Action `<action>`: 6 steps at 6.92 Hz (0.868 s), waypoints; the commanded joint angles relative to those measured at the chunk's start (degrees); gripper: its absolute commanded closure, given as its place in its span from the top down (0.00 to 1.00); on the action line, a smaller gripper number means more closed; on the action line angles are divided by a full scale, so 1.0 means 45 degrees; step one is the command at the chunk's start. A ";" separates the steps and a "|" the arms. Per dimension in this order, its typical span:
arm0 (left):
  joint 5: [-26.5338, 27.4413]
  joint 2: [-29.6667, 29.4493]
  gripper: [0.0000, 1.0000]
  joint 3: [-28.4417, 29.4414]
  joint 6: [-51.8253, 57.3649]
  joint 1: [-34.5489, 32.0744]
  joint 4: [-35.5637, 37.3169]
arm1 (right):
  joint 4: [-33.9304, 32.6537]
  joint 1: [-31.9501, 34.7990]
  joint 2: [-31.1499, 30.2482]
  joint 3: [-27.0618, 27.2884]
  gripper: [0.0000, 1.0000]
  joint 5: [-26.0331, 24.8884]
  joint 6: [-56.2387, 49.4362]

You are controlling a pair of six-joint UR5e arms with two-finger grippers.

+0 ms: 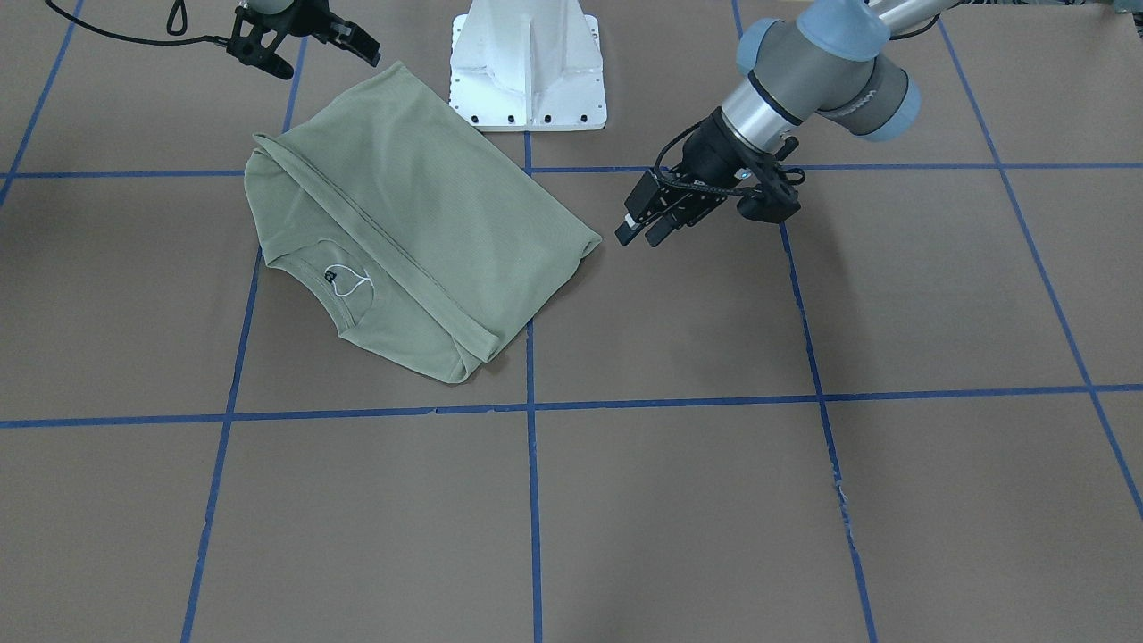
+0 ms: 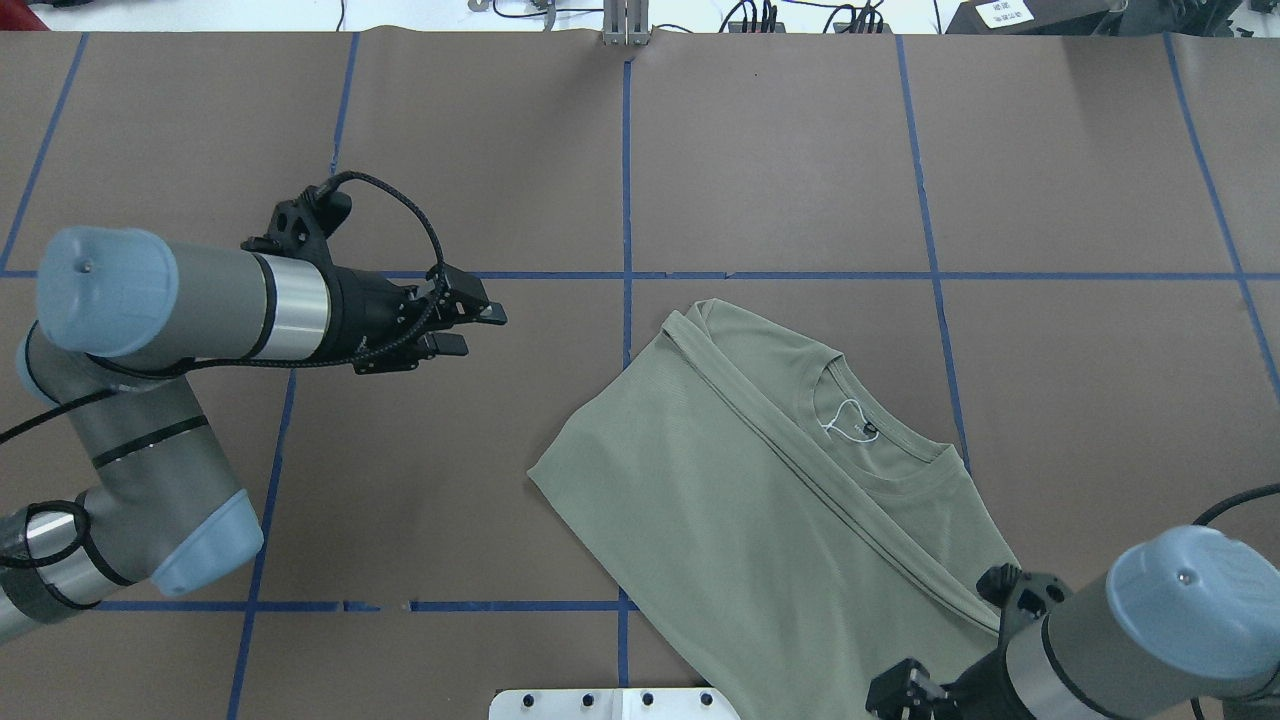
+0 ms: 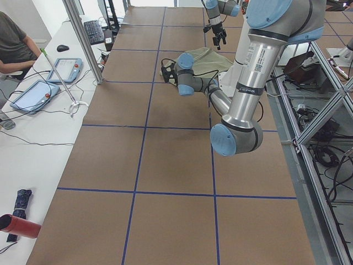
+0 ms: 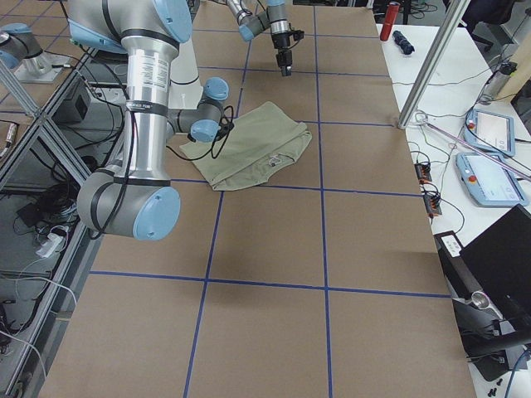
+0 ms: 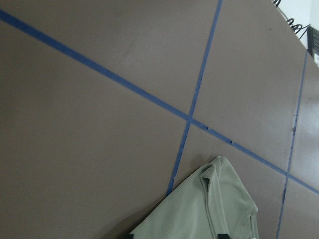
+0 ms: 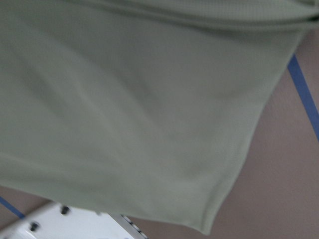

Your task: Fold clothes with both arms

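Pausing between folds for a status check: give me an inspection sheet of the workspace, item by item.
Surface: table covered in brown paper with a blue tape grid, lying flat.
Job's things: sage-green shirt lies folded, with the white string loop at its neck showing.
Clutter: nothing seen on the paper.
Grippers: left gripper is open, empty and apart from the shirt. Right gripper is open and empty, by the shirt's corner nearest the white pedestal.
Cables: black cable arcs over the left wrist; another cable trails from the right one.
Surroundings: side bench with control tablets, a seated person and a red cylinder.
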 commanded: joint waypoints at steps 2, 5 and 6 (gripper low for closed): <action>0.2674 -0.0535 0.66 0.0339 -0.0322 0.2815 0.1874 | 0.0000 0.3179 0.1249 -0.1463 1.00 -0.0032 -0.0217; 0.3008 -0.0537 0.65 0.0730 -0.0128 0.2841 0.1875 | 0.0000 0.3261 0.1471 -0.1920 1.00 -0.0032 -0.0237; 0.3146 -0.0575 0.65 0.0944 -0.0127 0.2860 0.1856 | 0.0000 0.3261 0.1452 -0.2017 1.00 -0.0051 -0.0237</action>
